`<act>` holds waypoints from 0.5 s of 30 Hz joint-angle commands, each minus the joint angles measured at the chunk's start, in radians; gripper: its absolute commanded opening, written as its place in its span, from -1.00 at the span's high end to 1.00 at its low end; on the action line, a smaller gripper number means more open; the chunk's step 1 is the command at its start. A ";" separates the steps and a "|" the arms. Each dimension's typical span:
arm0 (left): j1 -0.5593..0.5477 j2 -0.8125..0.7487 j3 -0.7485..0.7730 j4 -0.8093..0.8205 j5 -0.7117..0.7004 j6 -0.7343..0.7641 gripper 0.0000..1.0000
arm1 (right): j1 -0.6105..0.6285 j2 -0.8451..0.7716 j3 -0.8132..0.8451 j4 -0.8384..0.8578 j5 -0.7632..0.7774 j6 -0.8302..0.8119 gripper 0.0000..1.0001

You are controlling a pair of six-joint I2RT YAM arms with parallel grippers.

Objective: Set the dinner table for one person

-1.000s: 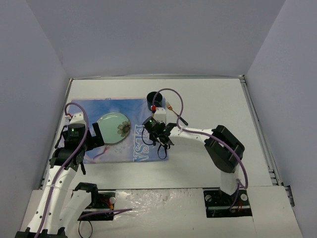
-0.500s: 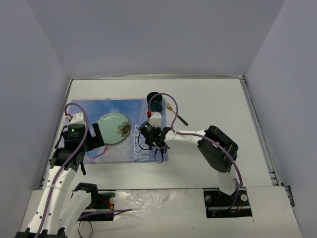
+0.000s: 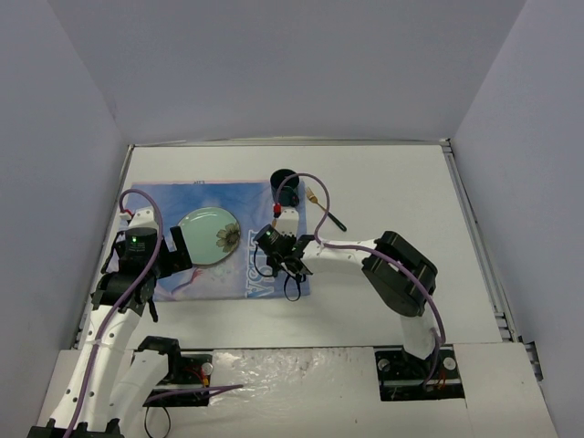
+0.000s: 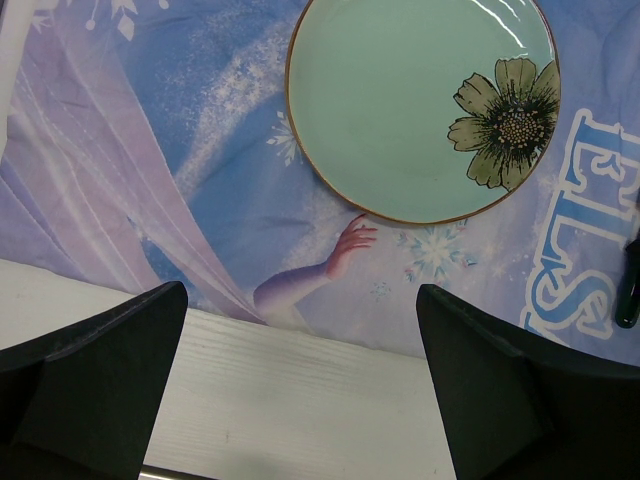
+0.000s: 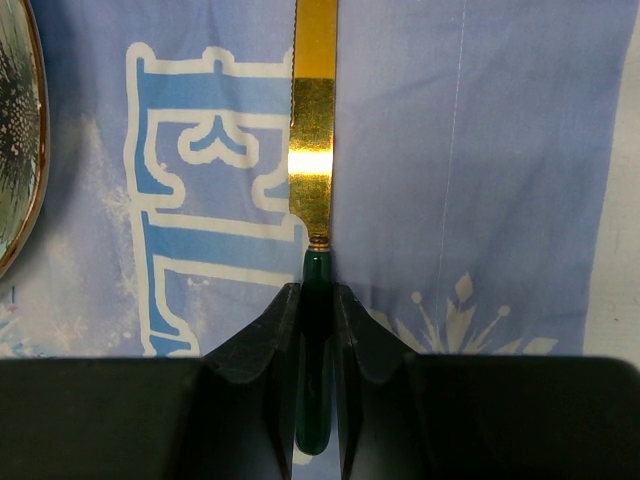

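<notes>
Pale walls around a large flat white rectangular tabletop (image 3: 392,192), spread beneath both arms. On its left part, a blue snowflake-printed cloth placemat (image 3: 246,196) bearing a round pale green plate with an olive flower (image 4: 420,110). Right gripper (image 5: 315,295) clamped on the dark green handle of a gold-bladed knife (image 5: 313,150), blade over the mat's white lettering, right of the plate. Left gripper (image 4: 300,295) above the mat's near edge, fingers wide apart, holding nothing.

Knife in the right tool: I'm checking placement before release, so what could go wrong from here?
The right tool pinches only the green handle of the knife, so the gold blade could swing crooked on release. The plate sits near the blade; a sideways drift could knock its rim. Pressing down may bunch the cloth placemat.
</notes>
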 commanded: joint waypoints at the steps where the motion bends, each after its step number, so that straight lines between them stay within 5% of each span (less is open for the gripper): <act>1: -0.005 0.001 0.031 0.029 -0.013 -0.006 -0.94 | 0.011 0.005 0.015 0.015 0.031 0.028 0.75; 15: -0.004 0.014 0.025 0.030 0.012 -0.015 -0.94 | 0.000 -0.149 0.051 -0.036 0.085 -0.143 -0.15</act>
